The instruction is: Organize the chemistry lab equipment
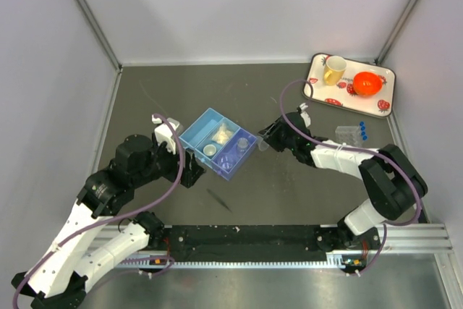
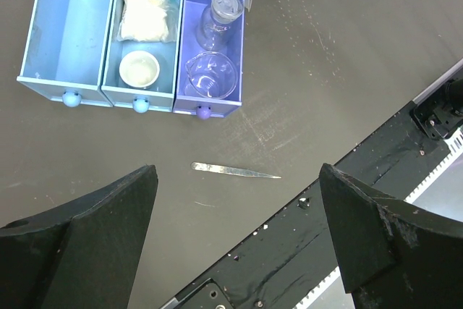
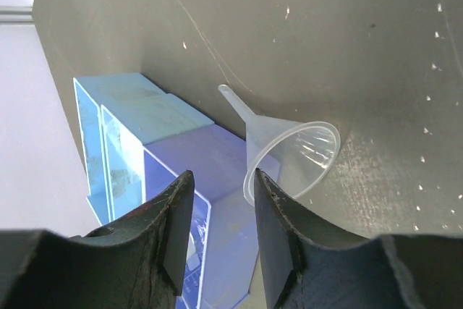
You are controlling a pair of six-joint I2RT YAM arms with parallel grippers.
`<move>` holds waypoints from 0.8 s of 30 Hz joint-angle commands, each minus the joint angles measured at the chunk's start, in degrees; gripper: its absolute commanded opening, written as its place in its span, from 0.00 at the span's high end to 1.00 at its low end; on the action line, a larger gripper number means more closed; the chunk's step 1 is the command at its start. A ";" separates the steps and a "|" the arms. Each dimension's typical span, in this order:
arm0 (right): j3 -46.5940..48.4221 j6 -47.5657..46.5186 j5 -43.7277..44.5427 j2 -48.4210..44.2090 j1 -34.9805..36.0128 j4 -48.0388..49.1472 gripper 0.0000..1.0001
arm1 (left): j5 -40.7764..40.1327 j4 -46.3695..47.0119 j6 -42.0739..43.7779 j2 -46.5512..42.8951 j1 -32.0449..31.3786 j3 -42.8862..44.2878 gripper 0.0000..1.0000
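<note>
- Top external: perched high and behind the arm bases (image 1: 148,229), looking down over the whole table (image 1: 289,200), bases along the bottom edge, back wall up top. Widest and farthest of the three.
- Left wrist: mid-height, aimed almost straight down, left gripper's fingers (image 2: 94,236) filling both bottom corners, blue three-compartment tray (image 2: 65,85) across the upper left, black rail (image 2: 289,251) cutting the lower right.
- Right wrist: down low, very close, tilted, peering out between right gripper's fingers (image 3: 166,236) at the clear funnel (image 3: 289,150) and the tray's side wall.
- Shared ground: that tray, caught in all three views.
</note>
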 commanded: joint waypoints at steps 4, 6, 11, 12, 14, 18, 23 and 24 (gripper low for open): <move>2.78 0.62 0.48 1.73 -1.08 1.47 0.66 | -0.28 1.82 0.82 -0.41 -0.13 0.51 0.01; 2.78 0.62 0.57 2.16 -1.17 1.38 0.68 | -0.28 1.82 0.82 -0.58 -0.04 0.59 0.01; 3.49 -0.17 0.92 3.40 -1.17 0.77 0.72 | -0.45 1.47 0.82 -0.76 -0.13 0.68 0.01; 3.84 -0.60 1.01 3.57 -1.17 0.42 0.74 | -0.63 1.29 0.82 -0.76 -0.13 0.77 0.01; 4.19 -1.74 1.71 3.66 -1.17 -0.02 0.79 | -0.63 1.20 0.82 -0.93 -0.13 0.77 0.01; 5.77 -4.82 3.12 3.22 -1.17 -2.13 0.95 | -0.72 1.03 0.91 -0.94 -0.13 0.77 0.01; 8.57 -10.87 4.61 1.03 -1.17 -5.28 1.00 | -0.72 1.03 0.82 -0.76 -0.13 0.77 0.01; 9.11 -12.02 4.87 0.59 -1.08 -6.17 1.00 | -0.71 1.03 0.82 -0.76 -0.13 0.77 0.01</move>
